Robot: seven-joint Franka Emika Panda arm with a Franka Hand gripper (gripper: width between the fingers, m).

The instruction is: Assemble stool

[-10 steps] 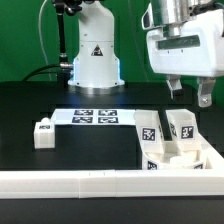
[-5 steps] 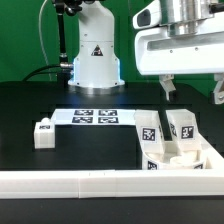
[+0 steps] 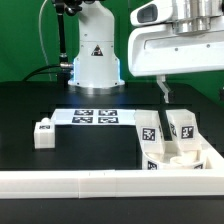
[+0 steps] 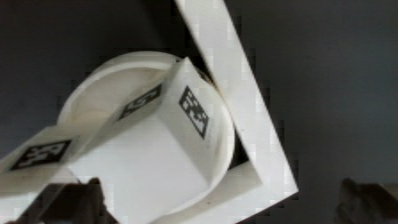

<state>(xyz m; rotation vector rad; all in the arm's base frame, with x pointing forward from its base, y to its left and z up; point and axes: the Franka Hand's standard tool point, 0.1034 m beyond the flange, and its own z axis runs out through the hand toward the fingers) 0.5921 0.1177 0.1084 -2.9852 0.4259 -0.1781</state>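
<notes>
Arm high on the exterior view's right, wrist pointing straight down, gripper (image 3: 192, 92) hanging above the parts cluster and clear of everything. Jaws spread most of the way, nothing between them, no contact. One finger (image 3: 163, 90) in plain sight in the exterior view, the other right at the frame edge. In the wrist view, dark fingertips (image 4: 68, 200) show at either side, with the white parts below between them.

Stool partly assembled, all white plastic with black-and-white square tags. Seat (image 3: 176, 157): low round disc with a raised rim, flat on the black table (image 3: 25, 115), tucked into the inside corner of the L-shaped rail (image 3: 90, 182). First leg (image 3: 148, 130) and second leg (image 3: 181, 127) upright in the seat's far side, tags facing the exterior camera. Third leg (image 3: 42, 133) alone, well apart on the exterior view's left.

Marker board (image 3: 95, 117) flat on the table, between the robot base (image 3: 95, 55) and the rail. Rail walls in the seat on two sides, and the two upright legs stand within its rim.
</notes>
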